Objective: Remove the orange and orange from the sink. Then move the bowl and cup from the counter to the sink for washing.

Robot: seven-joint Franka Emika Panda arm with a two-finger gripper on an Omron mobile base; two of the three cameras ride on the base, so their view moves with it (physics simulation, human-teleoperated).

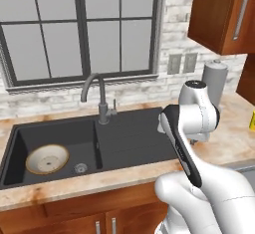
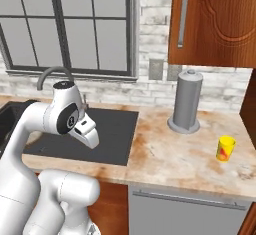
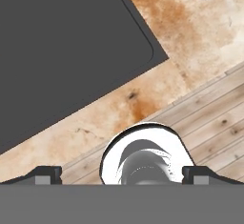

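The bowl [image 1: 47, 158], cream inside with a tan rim, lies in the left basin of the black sink [image 1: 124, 138], beside the round drain. The yellow cup [image 2: 226, 149] stands upright on the counter [image 2: 170, 154] far to the right, also seen at the right edge of the left base view as the cup [image 1: 252, 121]. My gripper [image 3: 121, 176] points straight down over the counter's front edge, near the drainboard's front right corner [image 3: 143, 51]. Its fingertips [image 3: 45, 174] stand wide apart, open, with nothing between them. The oranges are out of view.
A dark curved faucet [image 1: 99, 96] rises behind the sink. A tall grey cylinder [image 2: 186, 101] stands on the counter near the back wall, between sink and cup. Wood cabinets [image 2: 215, 19] hang above the right side. The plank floor [image 3: 214, 118] lies below the counter edge.
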